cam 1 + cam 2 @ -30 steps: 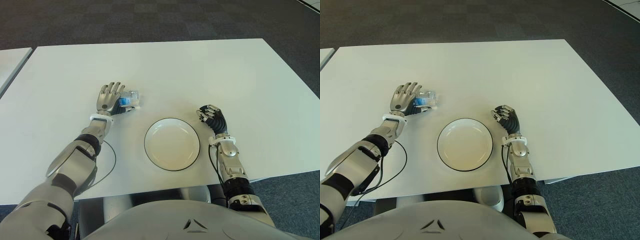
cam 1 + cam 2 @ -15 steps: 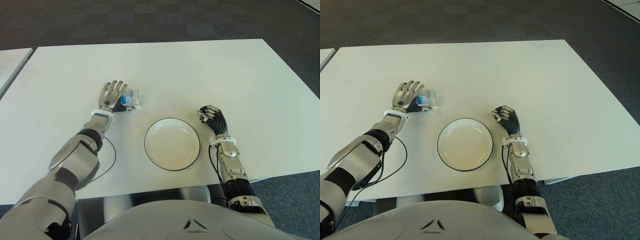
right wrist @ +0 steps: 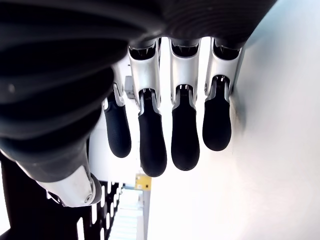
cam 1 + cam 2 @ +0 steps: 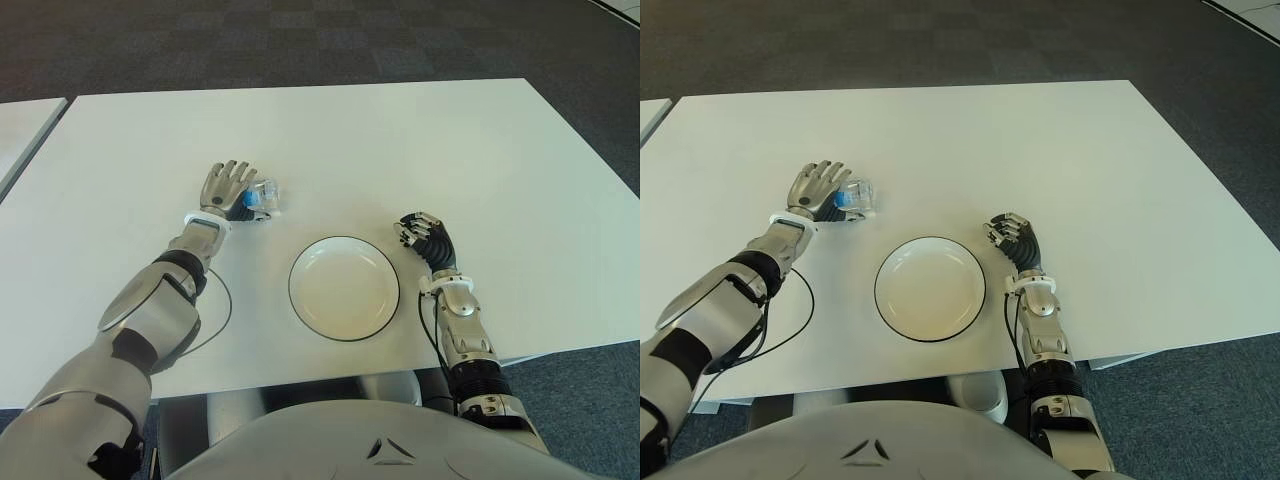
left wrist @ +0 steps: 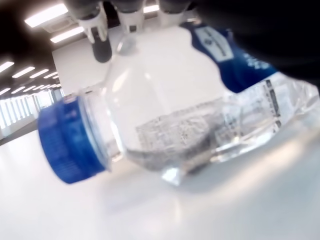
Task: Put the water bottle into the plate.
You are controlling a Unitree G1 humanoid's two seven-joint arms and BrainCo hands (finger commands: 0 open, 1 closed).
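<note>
The water bottle (image 4: 264, 196), clear with a blue label and blue cap (image 5: 70, 140), lies on its side on the white table, up and left of the plate. My left hand (image 4: 228, 186) is against the bottle's left side with its fingers spread and pointing forward beside it; in the left wrist view the bottle (image 5: 200, 115) rests on the tabletop beside those fingers (image 5: 100, 42). The white plate (image 4: 344, 287) with a dark rim sits empty near the table's front edge. Just right of the plate is my right hand (image 4: 425, 232), its fingers (image 3: 152, 140) curled and holding nothing.
The white table (image 4: 400, 140) stretches far back and to the right. A thin black cable (image 4: 225, 310) loops on the tabletop by my left forearm. A second table's corner (image 4: 20, 120) shows at far left, and dark carpet lies beyond.
My left hand has slid a little farther from me along the bottle and sits closer beside it. The bottle has hardly shifted. My right hand and the plate are where they were.
</note>
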